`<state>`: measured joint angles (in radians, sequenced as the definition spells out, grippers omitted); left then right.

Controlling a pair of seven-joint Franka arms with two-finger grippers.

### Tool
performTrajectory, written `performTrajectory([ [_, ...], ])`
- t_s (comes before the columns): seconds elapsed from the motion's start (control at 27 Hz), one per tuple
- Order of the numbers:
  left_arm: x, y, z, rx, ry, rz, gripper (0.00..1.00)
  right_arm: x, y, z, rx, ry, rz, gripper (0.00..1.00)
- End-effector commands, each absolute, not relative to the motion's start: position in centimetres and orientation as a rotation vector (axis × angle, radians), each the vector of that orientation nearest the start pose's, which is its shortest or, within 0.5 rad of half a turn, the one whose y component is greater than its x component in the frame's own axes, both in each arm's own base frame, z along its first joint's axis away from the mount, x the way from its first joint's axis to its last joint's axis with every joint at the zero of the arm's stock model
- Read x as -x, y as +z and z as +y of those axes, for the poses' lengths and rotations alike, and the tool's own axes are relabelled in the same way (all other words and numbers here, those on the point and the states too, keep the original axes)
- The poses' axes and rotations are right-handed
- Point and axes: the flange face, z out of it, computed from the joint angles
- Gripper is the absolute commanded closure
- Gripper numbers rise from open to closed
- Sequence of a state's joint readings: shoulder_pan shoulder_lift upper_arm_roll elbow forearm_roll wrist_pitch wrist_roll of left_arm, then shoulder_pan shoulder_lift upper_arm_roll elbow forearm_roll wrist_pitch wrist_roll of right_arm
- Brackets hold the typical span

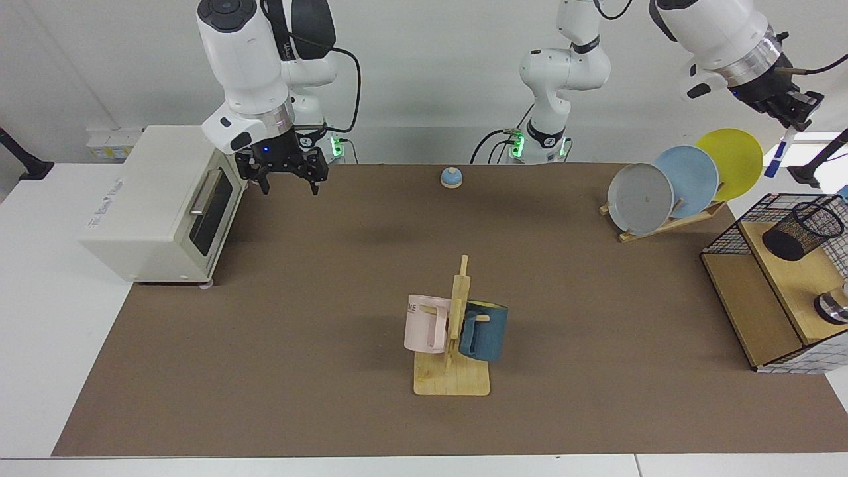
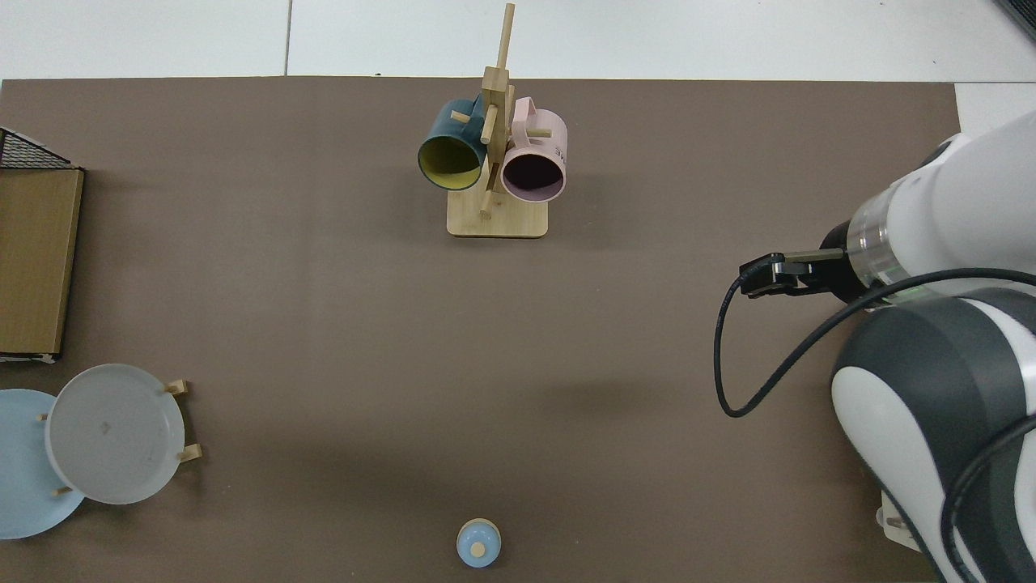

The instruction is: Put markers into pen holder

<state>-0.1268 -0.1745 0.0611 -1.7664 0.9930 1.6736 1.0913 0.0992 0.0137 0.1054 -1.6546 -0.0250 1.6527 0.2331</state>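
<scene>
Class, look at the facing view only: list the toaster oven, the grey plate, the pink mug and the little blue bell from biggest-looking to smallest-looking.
1. Toaster oven
2. Grey plate
3. Pink mug, close to the plate in apparent size and nearer the camera, so that pair is uncertain
4. Blue bell

Plain white wall, white table, brown mat, even light

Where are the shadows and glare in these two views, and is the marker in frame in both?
Facing view: a soft shadow lies on the brown mat below the right end effector, which waits open by the toaster oven. A bright patch sits behind the marker, held by the left end effector, and swallows its white barrel. Top view: faint mid-mat shadow; marker and left arm are out of frame.
</scene>
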Motion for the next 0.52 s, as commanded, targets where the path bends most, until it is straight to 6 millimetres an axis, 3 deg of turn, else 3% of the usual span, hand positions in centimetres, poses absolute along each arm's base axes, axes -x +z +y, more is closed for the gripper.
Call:
performTrajectory([
  [0.0, -51.5, 68.8, 6.8, 1.724, 0.578, 1.285, 1.00, -55.5, 58.5, 10.8, 3.148, -0.051, 0.026, 0.01],
  [0.11, -51.5, 68.9, 7.3, 1.710, 0.596, 1.286, 1.00, -55.8, 58.4, 10.8, 3.149, -0.057, 0.031, 0.01],
  [0.22, -51.6, 68.7, 8.8, 1.707, 0.623, 1.299, 1.00, -55.4, 60.0, 11.0, 3.149, -0.077, 0.029, 0.01],
  [0.48, -52.8, 67.0, 11.2, 1.695, 0.670, 1.327, 1.00, -54.8, 60.4, 11.7, 3.146, -0.042, 0.100, 0.01],
])
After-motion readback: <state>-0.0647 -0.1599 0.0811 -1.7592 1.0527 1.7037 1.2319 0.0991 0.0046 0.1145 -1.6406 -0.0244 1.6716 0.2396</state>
